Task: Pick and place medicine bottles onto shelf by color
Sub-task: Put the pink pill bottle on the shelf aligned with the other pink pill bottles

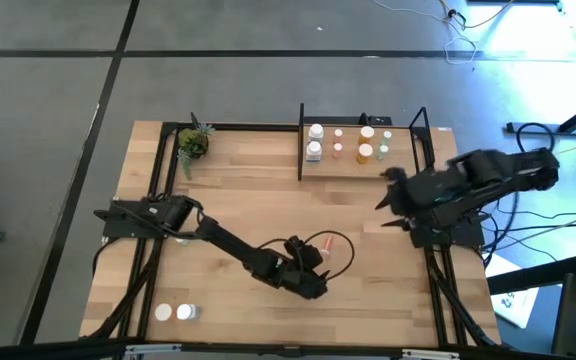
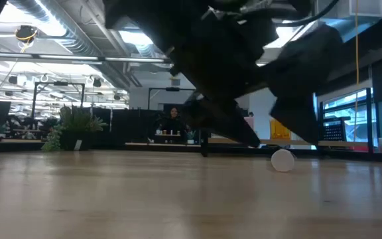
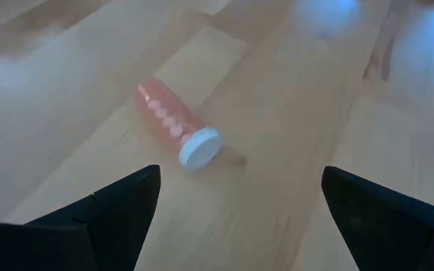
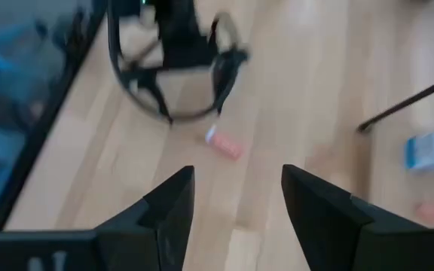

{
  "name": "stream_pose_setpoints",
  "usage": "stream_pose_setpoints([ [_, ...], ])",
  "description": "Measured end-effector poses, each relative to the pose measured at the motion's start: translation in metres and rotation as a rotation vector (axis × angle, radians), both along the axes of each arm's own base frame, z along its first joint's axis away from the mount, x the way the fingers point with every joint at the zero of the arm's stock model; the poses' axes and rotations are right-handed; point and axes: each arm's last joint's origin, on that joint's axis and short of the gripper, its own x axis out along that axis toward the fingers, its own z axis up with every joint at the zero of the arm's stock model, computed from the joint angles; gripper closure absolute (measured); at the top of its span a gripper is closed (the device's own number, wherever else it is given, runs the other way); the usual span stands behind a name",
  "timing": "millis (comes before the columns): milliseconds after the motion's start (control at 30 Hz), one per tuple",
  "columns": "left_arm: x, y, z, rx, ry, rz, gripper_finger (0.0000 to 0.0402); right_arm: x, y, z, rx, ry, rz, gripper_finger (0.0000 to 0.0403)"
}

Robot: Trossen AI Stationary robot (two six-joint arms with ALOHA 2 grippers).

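A small pink plastic bottle [image 3: 169,120] has a white round cap [image 3: 200,147]. The big wooden table [image 1: 248,200] is light brown.

Both arms are matte black, chunky jointed segments. The left gripper [image 3: 236,218] has two wedge-shaped dark fingers, pretty plain, no markings visible. The right gripper [image 4: 236,207] looks the same, blocky black fingers. A thin black cable loops off the left arm's wrist.
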Motion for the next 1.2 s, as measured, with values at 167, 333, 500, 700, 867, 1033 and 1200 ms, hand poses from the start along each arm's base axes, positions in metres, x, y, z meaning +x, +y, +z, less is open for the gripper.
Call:
stream_pose_setpoints([
  [167,0.004,0.005,-0.005,0.002,-0.007,0.009,0.0039,0.011,0.005,-0.048,-0.042,0.119,0.074,0.0201],
  [333,0.004,0.005,-0.005,0.029,0.01,-0.019,0.0039,0.02,0.008,-0.101,-0.077,0.168,0.119,0.0201],
  [500,-0.001,-0.003,-0.001,0.016,0.016,-0.03,0.0039,0.028,0.011,-0.147,-0.091,0.109,0.166,0.0201],
  [700,-0.016,-0.01,0.031,0.012,0.024,-0.029,0.0039,0.033,0.012,-0.186,-0.072,-0.022,0.177,0.0201],
  [867,-0.025,-0.009,0.048,-0.004,0.029,0.003,0.0039,0.032,0.012,-0.218,-0.044,-0.123,0.226,0.0201],
  [1033,-0.026,-0.008,0.052,-0.049,0.011,0.018,0.0039,0.033,0.0,-0.246,-0.053,-0.175,0.12,0.0201],
  [1200,-0.026,-0.008,0.053,-0.07,0.005,0.029,0.0039,0.041,-0.014,-0.262,-0.034,-0.19,-0.004,0.0201],
])
